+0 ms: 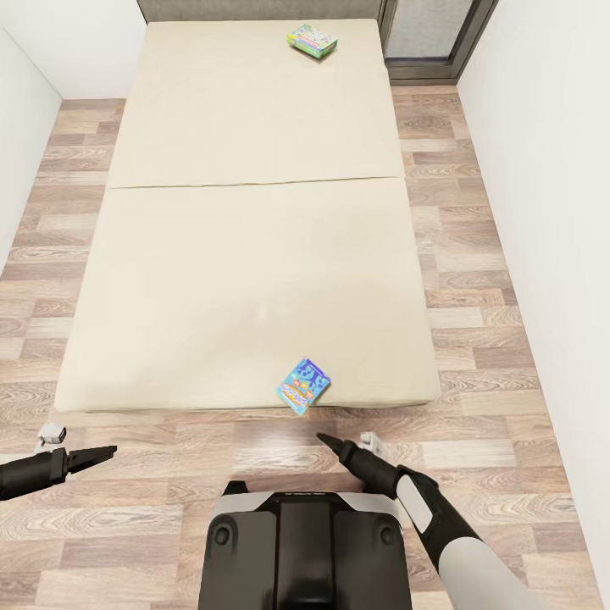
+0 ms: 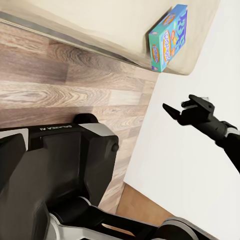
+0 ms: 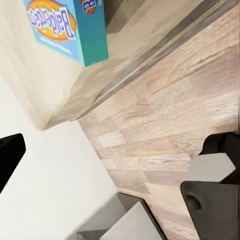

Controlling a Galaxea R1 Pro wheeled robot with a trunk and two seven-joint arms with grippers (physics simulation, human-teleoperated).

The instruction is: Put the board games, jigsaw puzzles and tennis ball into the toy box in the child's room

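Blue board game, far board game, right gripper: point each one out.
Blue board game [image 1: 303, 385]: head view, middle of its printed lid, near the bed's foot edge.
Far board game [image 1: 312, 40]: head view, centre of its top face, near the headboard.
Right gripper [image 1: 324, 440]: head view, dark tip.

Bright, even, sharp renders with faint shadows.
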